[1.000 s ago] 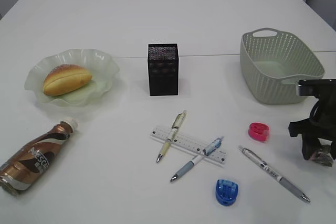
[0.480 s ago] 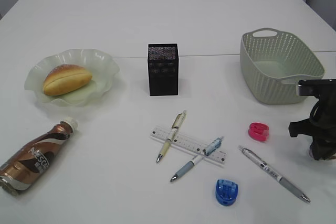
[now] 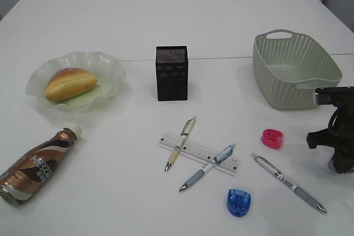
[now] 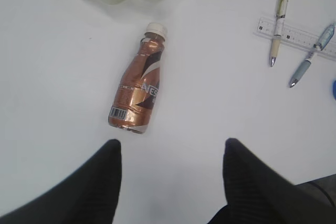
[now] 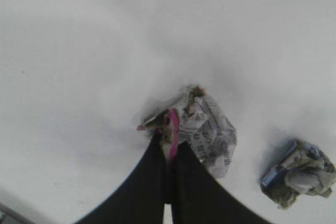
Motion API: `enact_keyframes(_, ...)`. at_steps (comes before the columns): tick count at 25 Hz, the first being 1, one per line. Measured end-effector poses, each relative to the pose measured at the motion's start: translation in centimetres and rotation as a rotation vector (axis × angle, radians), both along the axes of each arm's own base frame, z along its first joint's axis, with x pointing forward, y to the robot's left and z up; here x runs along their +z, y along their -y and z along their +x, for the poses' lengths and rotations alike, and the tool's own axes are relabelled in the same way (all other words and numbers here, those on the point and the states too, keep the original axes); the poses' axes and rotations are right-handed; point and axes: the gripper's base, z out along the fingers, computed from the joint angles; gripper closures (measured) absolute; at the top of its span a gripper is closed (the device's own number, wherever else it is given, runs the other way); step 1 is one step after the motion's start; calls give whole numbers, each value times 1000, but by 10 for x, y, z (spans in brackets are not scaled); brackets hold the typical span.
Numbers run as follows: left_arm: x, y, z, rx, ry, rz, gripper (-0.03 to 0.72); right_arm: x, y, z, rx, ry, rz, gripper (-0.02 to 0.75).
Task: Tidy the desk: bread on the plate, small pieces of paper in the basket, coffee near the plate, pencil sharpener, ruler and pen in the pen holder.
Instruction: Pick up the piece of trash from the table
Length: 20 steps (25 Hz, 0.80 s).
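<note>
Over at the right edge of the surface (image 3: 166, 15), the right hand (image 5: 169, 145) is clenched on a crumpled paper ball (image 5: 202, 129), pinching a fold at its near side; a second paper ball (image 5: 298, 178) lies just beside it. Such scraps look light and soft, so I judge a pinch on any ridge will do, though it could slip free. The left hand (image 4: 170, 156) hangs released above the coffee bottle (image 4: 139, 85), which lies on its side below the plate (image 3: 108, 64); I would guess smooth and rollable, best gripped across the body. I count two paper balls, three pens, one ruler (image 3: 198, 152), two sharpeners, one bread roll (image 3: 70, 83), one basket (image 3: 293, 89), one pen holder (image 3: 172, 73).
</note>
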Motion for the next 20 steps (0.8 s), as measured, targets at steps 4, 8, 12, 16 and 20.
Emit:
enact_keyframes(4,0,0,0,0,0,0,244,4,0,-4,-8,-32,2,725)
enact_keyframes(8,0,0,0,0,0,0,244,12,-1,-9,-27,-57,15,725)
enact_keyframes(12,0,0,0,0,0,-2,244,23,-2,-14,-37,-69,20,725)
enact_keyframes(16,0,0,0,-1,-1,-3,244,49,-2,-20,-38,-12,19,725)
enact_keyframes(20,0,0,0,-1,-1,-3,244,80,-2,-28,-39,82,19,725)
